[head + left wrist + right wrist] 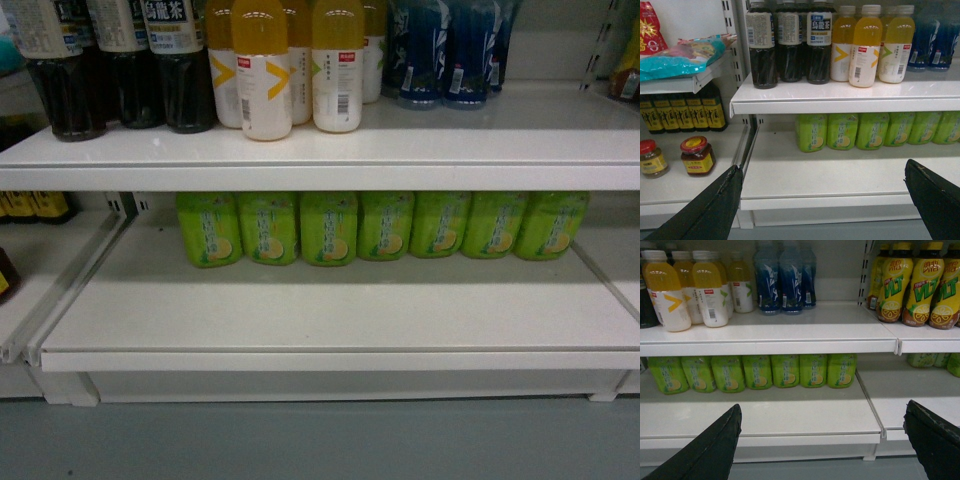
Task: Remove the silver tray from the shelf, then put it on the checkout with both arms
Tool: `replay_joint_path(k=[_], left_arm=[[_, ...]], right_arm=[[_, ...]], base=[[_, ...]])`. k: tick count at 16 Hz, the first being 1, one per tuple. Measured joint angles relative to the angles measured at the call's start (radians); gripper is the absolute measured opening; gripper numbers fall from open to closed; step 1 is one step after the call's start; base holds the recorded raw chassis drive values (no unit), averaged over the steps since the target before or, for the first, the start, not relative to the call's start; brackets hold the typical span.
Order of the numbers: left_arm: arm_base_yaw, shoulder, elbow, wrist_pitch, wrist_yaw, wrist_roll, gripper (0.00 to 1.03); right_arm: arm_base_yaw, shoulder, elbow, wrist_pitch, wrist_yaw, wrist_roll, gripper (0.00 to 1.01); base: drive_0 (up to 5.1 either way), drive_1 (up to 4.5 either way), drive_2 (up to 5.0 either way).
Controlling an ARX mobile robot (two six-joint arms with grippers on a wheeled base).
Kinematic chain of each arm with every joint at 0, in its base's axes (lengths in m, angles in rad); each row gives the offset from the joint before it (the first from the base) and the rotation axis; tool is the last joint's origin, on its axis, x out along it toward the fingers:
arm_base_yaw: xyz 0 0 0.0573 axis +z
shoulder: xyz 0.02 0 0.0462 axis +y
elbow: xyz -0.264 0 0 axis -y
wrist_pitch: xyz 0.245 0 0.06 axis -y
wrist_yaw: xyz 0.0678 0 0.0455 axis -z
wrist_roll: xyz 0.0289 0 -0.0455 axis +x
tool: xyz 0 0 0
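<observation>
No silver tray shows in any view, and the checkout is out of view. The lower white shelf [330, 310] lies bare in front of a row of green bottles [380, 225]. My left gripper [822, 166] is open, its black fingertips [732, 175] spread wide before the lower shelf [830, 175], holding nothing. My right gripper [822, 405] is open too, fingertips [732, 415] wide apart in front of the same shelf [790, 412], empty. Neither gripper appears in the head view.
The upper shelf [400, 140] carries dark tea bottles [120, 60], yellow juice bottles [290, 65] and blue bottles [440, 50]. Jars [697, 155] and snack bags [680, 55] sit on the left bay. Yellow drink bottles [920, 285] fill the right bay. Grey floor [320, 440] lies below.
</observation>
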Motion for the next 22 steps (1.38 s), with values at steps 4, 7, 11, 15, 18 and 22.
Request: replay_joint_path(k=[4,7,11,15,18,22], left_arm=[[0.0,0.0,0.0,0.0,0.0,0.0,0.98],[0.0,0.0,0.0,0.0,0.0,0.0,0.98],[0.0,0.0,0.0,0.0,0.0,0.0,0.98],[0.0,0.0,0.0,-0.002,0.0,0.0,0.98],[0.0,0.0,0.0,-0.004,-0.001,0.0,0.98],[0.0,0.0,0.0,0.0,-0.002,0.007,0.98]], right_arm=[[0.0,0.0,0.0,0.0,0.0,0.0,0.98],[0.0,0.0,0.0,0.0,0.0,0.0,0.98],[0.0,0.0,0.0,0.0,0.0,0.0,0.98],[0.0,0.0,0.0,-0.002,0.0,0.0,0.98],[0.0,0.0,0.0,-0.001,0.0,0.0,0.98],[0.0,0.0,0.0,0.001,-0.001,-0.003,0.98]], base=[[0.0,0.0,0.0],[0.0,0.0,0.0],[0.0,0.0,0.0],[0.0,0.0,0.0],[0.0,0.0,0.0],[0.0,0.0,0.0]])
